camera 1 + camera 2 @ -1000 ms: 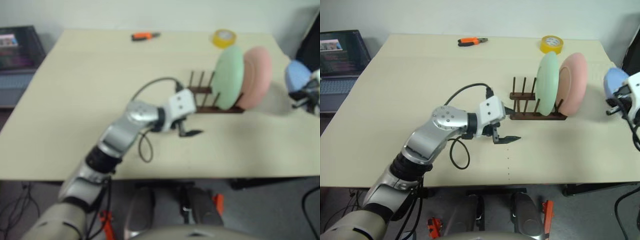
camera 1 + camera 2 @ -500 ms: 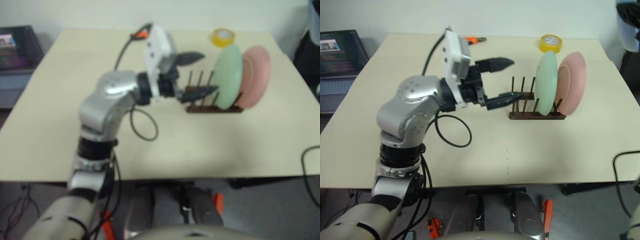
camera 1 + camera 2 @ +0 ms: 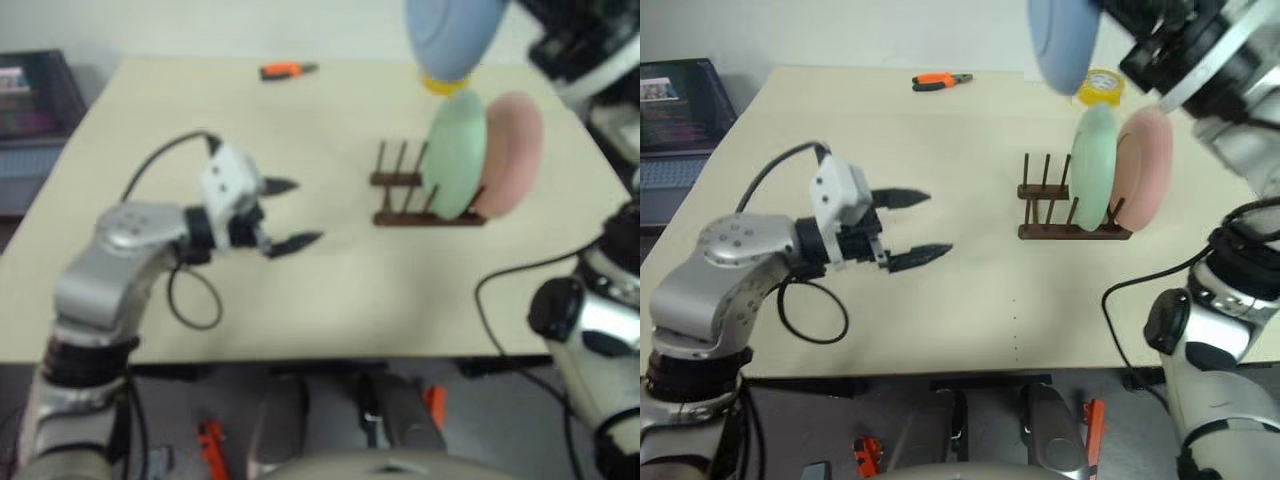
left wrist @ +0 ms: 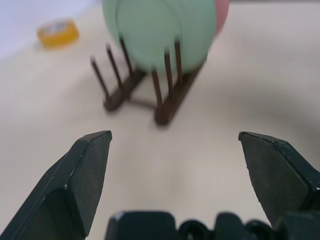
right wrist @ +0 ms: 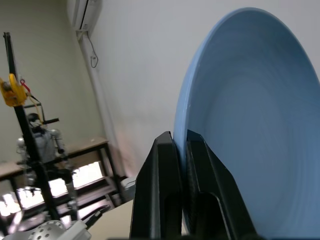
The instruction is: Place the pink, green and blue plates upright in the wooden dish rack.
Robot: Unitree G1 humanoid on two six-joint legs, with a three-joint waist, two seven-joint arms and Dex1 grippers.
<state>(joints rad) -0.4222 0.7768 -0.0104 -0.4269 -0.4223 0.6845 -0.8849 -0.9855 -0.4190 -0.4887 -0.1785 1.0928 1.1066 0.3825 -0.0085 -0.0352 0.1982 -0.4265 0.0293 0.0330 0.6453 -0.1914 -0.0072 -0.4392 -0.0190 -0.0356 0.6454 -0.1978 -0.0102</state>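
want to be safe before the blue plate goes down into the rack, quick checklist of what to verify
1. Grip: right gripper shut on the blue plate rim: ok.
2. Free slots: rack has bare pegs on the side away from the green plate: ok.
3. Green plate and pink plate upright in the rack: ok.
4. Left gripper open, off to the side of the rack: ok.
5. Blue plate lined up with a free slot: cannot tell.

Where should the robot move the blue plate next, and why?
Probably down toward the bare pegs of the wooden dish rack. The right end effector grips the blue plate high above the table, while the green plate and pink plate already stand upright in the rack.
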